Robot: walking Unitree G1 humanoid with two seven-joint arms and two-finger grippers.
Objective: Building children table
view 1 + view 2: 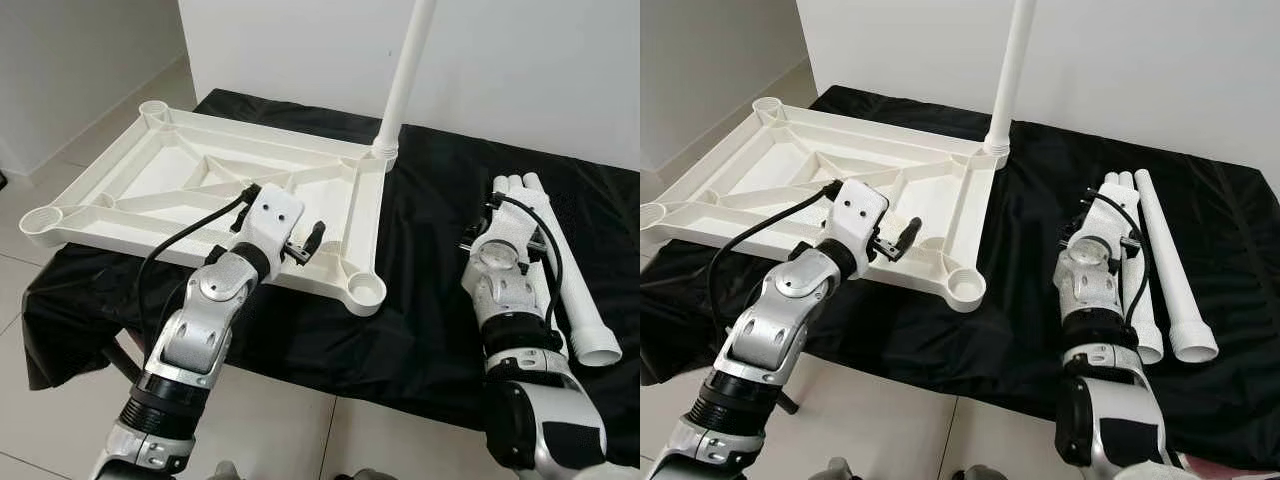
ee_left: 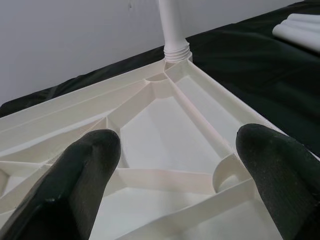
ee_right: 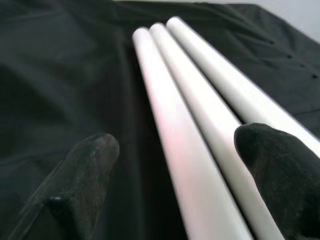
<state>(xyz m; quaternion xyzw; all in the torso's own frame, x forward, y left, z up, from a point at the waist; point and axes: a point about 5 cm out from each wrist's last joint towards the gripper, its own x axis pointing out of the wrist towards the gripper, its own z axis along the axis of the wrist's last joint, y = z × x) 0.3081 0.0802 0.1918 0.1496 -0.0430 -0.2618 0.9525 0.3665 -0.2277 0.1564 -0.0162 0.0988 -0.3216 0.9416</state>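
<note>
Best closing squarely around 1 leg mid-shaft, not 2 at once, before lifting toward an empty corner socket. Right gripper (image 3: pixel 175 175) spread wide, empty, straddling 2 of the 3 loose table legs (image 3: pixel 200 130) directly beneath. Left gripper (image 2: pixel 175 170) equally wide, empty, hovering over the upturned tabletop (image 1: pixel 200 175); 1 fitted leg (image 1: pixel 405 75) standing beyond.

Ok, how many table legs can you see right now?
4. One leg stands upright in the tabletop's far right corner socket. Three legs lie side by side on the black cloth, under the right hand.
</note>
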